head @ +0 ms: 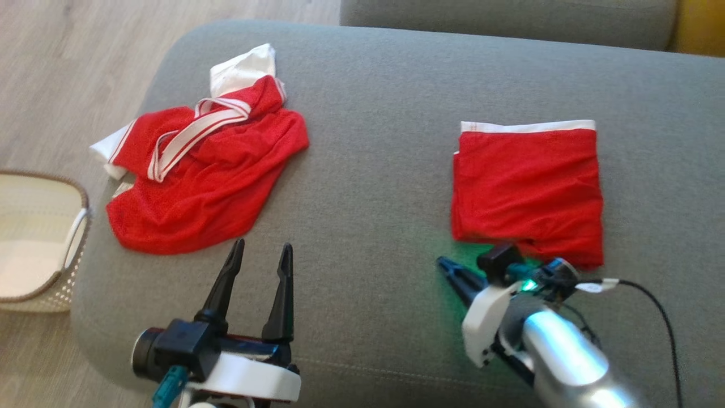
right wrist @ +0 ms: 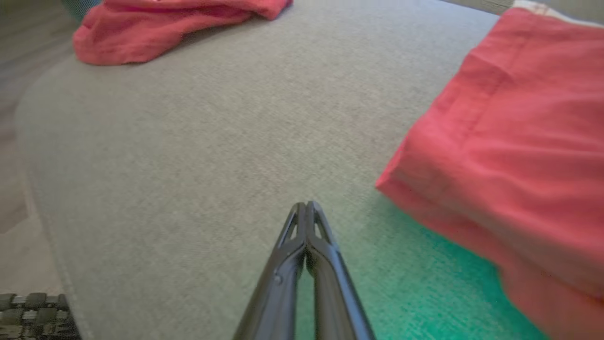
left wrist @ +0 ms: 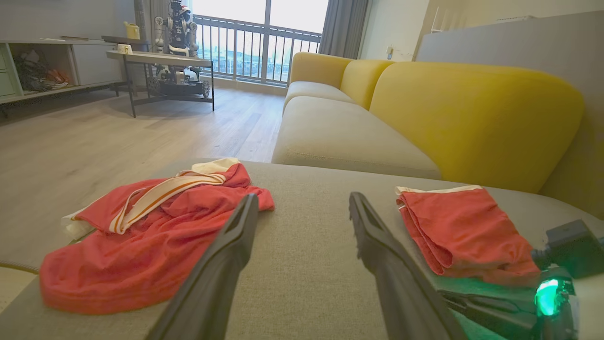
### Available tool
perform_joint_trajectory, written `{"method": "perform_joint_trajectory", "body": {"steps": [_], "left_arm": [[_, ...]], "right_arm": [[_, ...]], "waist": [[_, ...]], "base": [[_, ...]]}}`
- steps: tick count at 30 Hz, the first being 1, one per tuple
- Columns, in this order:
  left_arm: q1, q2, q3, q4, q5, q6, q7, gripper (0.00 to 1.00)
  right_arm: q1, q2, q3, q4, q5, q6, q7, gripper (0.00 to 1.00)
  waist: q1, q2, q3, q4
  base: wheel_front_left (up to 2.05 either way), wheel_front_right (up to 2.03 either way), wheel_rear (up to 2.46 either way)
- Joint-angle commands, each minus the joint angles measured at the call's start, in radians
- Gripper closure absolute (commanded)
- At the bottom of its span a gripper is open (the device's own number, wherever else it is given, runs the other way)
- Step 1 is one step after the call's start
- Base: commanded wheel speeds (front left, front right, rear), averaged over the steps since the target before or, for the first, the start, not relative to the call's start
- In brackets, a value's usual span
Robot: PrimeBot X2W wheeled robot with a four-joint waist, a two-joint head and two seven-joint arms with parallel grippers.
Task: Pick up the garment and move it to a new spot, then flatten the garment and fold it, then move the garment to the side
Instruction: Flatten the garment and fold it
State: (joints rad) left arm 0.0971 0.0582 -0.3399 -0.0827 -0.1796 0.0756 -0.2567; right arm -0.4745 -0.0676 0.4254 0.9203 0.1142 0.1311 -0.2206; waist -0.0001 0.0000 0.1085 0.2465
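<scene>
Left tool (head: 262, 247) spread wide, right tool (head: 444, 263) closed — empty, beside folded red garment (head: 527, 187), crumpled red jersey (head: 198, 187), basket (head: 42, 297) at left

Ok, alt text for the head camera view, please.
Two red garments lie apart on a grey sofa cushion: a crumpled garment at the left, a folded garment at the right. The open left gripper is near the crumpled one; the shut right gripper is by the folded one's near edge.

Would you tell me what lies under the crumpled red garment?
Under the crumpled red garment, white fabric pokes out at the far and left edges, on the grey cushion. The red cloth hides whether that white is a separate piece.
</scene>
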Motion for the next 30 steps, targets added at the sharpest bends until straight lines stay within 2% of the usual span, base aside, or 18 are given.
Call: {"method": "perform_joint_trajectory", "body": {"steps": [1,4,5,6,7,8,11,13,17,21,30], "left_arm": [[-0.027,-0.008,0.034,-0.039,0.006,0.002,-0.005,0.0],[-0.02,-0.008,0.047,-0.043,0.01,0.007,-0.005,0.0],[-0.017,-0.008,0.052,-0.045,0.008,0.01,-0.005,0.0],[-0.013,-0.008,0.058,-0.047,0.005,0.013,-0.005,0.0],[-0.01,-0.008,0.064,-0.05,0.002,0.018,-0.005,0.0],[-0.005,-0.008,0.072,-0.054,0.0,0.023,-0.005,0.0],[0.002,-0.008,0.096,-0.07,-0.008,0.043,-0.005,0.0],[0.001,-0.008,0.118,-0.076,-0.017,0.052,-0.005,0.0],[0.011,-0.008,0.152,-0.08,-0.022,0.063,-0.005,0.0],[0.026,-0.008,0.166,-0.078,-0.032,0.057,-0.005,0.0],[0.074,-0.008,0.178,-0.058,-0.038,0.059,-0.005,0.0]], "right_arm": [[0.0,0.016,0.062,-0.057,0.042,0.0,-0.013,1.0],[0.019,0.017,0.118,-0.138,0.116,0.0,-0.02,1.0],[0.023,0.017,0.115,-0.164,0.127,0.0,-0.023,0.88],[0.028,0.017,0.098,-0.192,0.131,0.0,-0.028,0.62],[0.035,0.017,0.074,-0.22,0.128,0.0,-0.032,0.11],[0.044,0.017,0.047,-0.252,0.123,0.0,-0.035,0.0],[0.081,0.011,-0.038,-0.364,0.095,0.0,-0.04,0.0],[0.129,-0.002,-0.123,-0.498,0.064,0.0,-0.041,0.0],[0.217,-0.007,-0.187,-0.631,0.094,0.0,-0.041,0.0],[0.303,-0.034,-0.254,-0.717,0.084,0.0,-0.041,0.0],[0.467,-0.004,-0.371,-0.832,0.018,0.0,-0.041,0.0]], "waist": [[0.0001,0.0,-0.011,-0.017],[0.0001,0.0,-0.02,-0.042],[0.0001,0.0,-0.024,-0.053],[0.0001,0.0,-0.029,-0.064],[0.0001,0.0,-0.034,-0.076],[0.0001,0.0,-0.039,-0.089],[0.0001,0.0,-0.043,-0.132],[0.0001,0.0,-0.048,-0.167],[0.0001,0.0,-0.067,-0.211],[0.0001,0.0,-0.086,-0.237],[0.0001,0.0,-0.128,-0.258]], "base": [[0.0,0.0,0.0],[0.0,0.0,0.0],[0.0,0.0,0.0],[0.0,0.0,0.0],[0.0,0.0,0.0],[0.0,0.0,0.0],[0.0,0.0,0.0],[0.0,0.0,0.0],[0.0,0.0,0.0],[0.0,0.0,0.0],[0.0,0.0,0.0]]}}
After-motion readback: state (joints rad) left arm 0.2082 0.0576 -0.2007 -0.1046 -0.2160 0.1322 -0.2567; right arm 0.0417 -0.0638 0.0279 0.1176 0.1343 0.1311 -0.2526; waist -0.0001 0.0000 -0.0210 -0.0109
